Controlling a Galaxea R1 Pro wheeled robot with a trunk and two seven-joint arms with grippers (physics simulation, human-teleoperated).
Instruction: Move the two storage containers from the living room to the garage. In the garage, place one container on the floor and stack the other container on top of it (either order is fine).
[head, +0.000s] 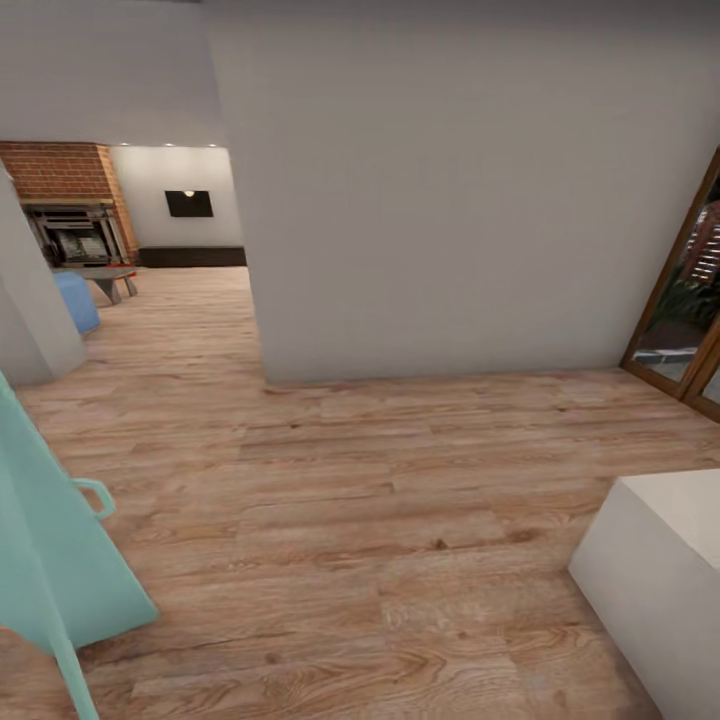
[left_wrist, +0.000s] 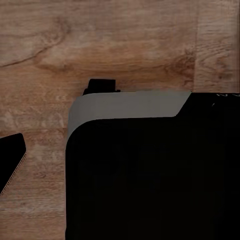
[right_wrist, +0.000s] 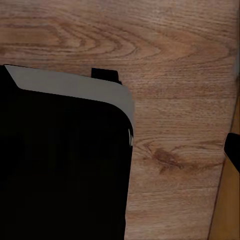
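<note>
Containers are not turning up anywhere along this stretch, so which way they are lying from either gripper, how their long sides are running and which arm is nearer cannot be told; nor can their look.

Nearest, both wrist cameras are looking straight down at the wood floor (left_wrist: 125, 40), each over a black, grey-edged part of the robot's own body (left_wrist: 150, 170). Small dark tips are poking in at the edges of those views, too little to say whether the left or the right fingers are standing apart or together.

In the head view a mint-green panel with a handle (head: 50, 560) is leaning in at the floor's near left edge, and a white block (head: 660, 590) is sitting at its near right corner. Further on, a plain white wall (head: 450, 200) is closing off the middle, with a wood-framed glass door (head: 685, 290) at its right end.

Farthest, past the wall's left edge, the living room is opening up: a brick fireplace (head: 70, 200), a black TV (head: 189, 203), a dark low cabinet (head: 192, 256), a small table (head: 112, 280) and something blue (head: 78, 300) beside it. I judge the robot is travelling, and the bins most likely lie somewhere in that room, ahead and to the left.
</note>
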